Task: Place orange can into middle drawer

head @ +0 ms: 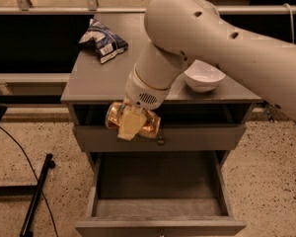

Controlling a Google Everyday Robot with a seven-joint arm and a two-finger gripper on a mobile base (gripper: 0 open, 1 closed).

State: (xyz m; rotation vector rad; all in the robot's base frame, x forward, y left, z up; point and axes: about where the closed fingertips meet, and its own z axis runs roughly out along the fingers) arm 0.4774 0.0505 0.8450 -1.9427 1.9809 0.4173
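My gripper [131, 122] is shut on the orange can [147, 124], a shiny orange-gold can held on its side. It hangs in front of the cabinet, level with the closed drawer front and its small brass knob [160, 142]. The middle drawer [158, 209] is pulled open below, a shallow grey tray with side walls and a bare grey floor. The can is above the drawer's back left part, well clear of its floor.
On the cabinet top [93, 80] lie a blue-and-white snack bag [103, 40] at the back left and a white bowl [204, 76] at the right. My arm hides the top's middle. A black cable and stand [35, 194] lie on the speckled floor at left.
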